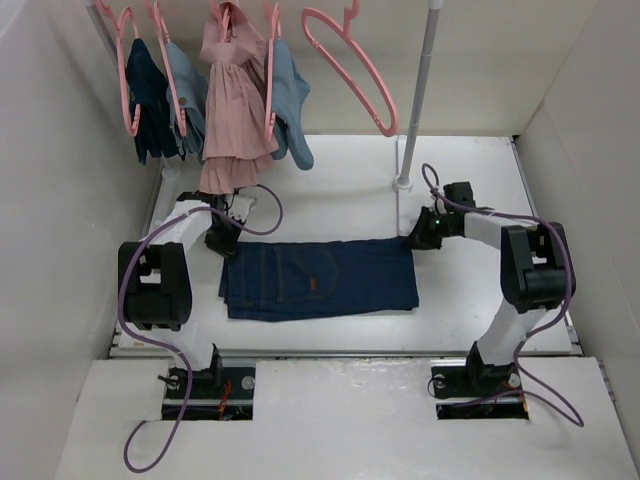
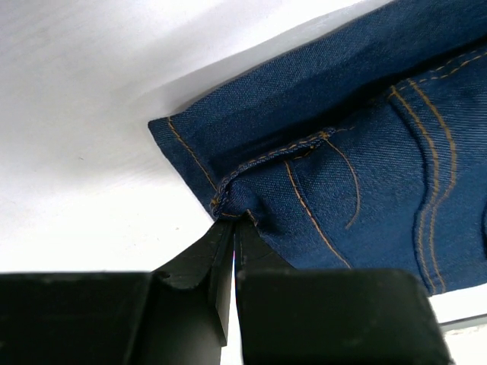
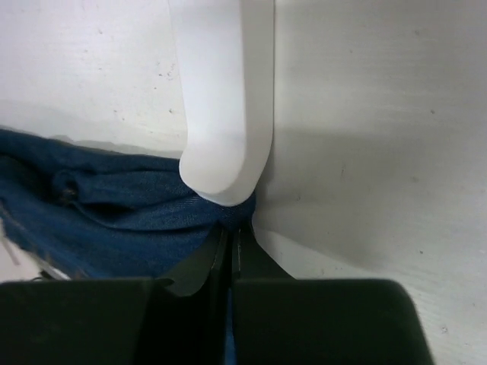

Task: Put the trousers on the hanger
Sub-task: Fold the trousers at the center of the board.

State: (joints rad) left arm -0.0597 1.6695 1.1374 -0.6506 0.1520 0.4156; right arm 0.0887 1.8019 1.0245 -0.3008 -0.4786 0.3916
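Trousers (image 1: 320, 278) lie folded flat on the counter (image 1: 340, 205), their long axis running left to right across the arms' front, waistband and pocket end toward the left arm. They sit between the two claws, so neither arm is nearer: each has its own end. The left claw (image 1: 228, 245) is at the far left corner. Its wrist view shows the fingers (image 2: 209, 262) pressed together on a pinch of denim at the stitched seam, with no gap between them. The right claw (image 1: 413, 240) is at the far right corner, and it too is closed tight on the cloth's edge, beside a white bar (image 3: 224, 99) whose rounded end overlaps the denim in that view. Both corners held are on the far long edge, the side facing the rail.

The empty hanger (image 1: 387, 122) hangs beyond the trousers, up and away from the arms and just left of the pole (image 1: 420, 90). It is closer to the right claw's end than to the left's. By my reading, the coming move is not yet a lift toward it: both claws will open and let go of that far edge, leaving the cloth flat on the counter.
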